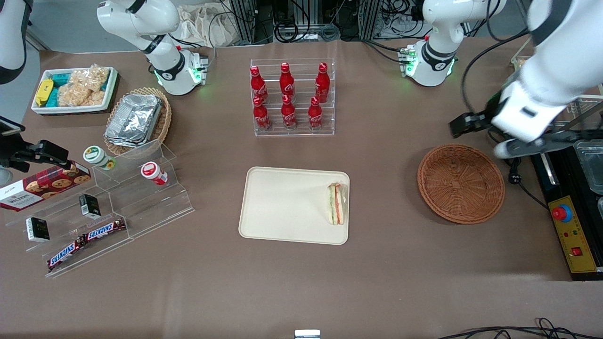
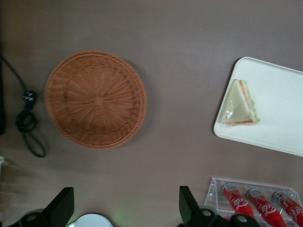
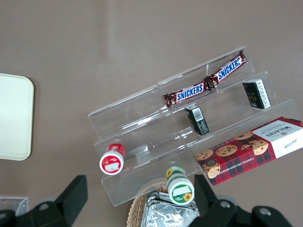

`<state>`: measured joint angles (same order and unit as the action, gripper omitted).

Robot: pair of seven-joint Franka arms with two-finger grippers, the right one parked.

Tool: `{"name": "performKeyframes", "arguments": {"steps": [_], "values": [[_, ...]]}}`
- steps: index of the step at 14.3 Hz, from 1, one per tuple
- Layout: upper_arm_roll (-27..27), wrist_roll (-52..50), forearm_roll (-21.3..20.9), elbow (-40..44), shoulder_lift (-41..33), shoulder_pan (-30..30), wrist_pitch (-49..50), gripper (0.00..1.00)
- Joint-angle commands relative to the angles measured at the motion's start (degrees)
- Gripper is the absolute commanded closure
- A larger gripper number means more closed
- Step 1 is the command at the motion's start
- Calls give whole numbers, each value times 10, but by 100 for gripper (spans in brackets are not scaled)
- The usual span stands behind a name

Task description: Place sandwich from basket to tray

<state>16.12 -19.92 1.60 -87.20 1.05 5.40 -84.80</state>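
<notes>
Sandwich (image 1: 336,203) lies at the tray's (image 1: 282,207) three o'clock edge: probably light, squashy, slippery-wrapped. Gripper (image 2: 127,208) hangs spread, empty, above the basket (image 1: 460,182).

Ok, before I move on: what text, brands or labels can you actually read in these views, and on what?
"SNICKERS" on two bars on the clear stepped shelf.
"Walkers" on the red tartan cookie box; its smaller print is unreadable.
Coca-Cola script on the red bottles, only partly legible.
Jar lids, small dark boxes and control box: too small to read.
Sandwich, tray, basket: none.
Pincer, open above the table: none.
</notes>
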Motion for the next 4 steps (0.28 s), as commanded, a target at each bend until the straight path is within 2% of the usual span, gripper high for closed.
{"name": "performKeyframes", "arguments": {"steps": [1, 4], "values": [[-71, 47, 10, -17, -31, -40, 24, 0], [-72, 48, 5, -11, -26, -41, 24, 0]]}}
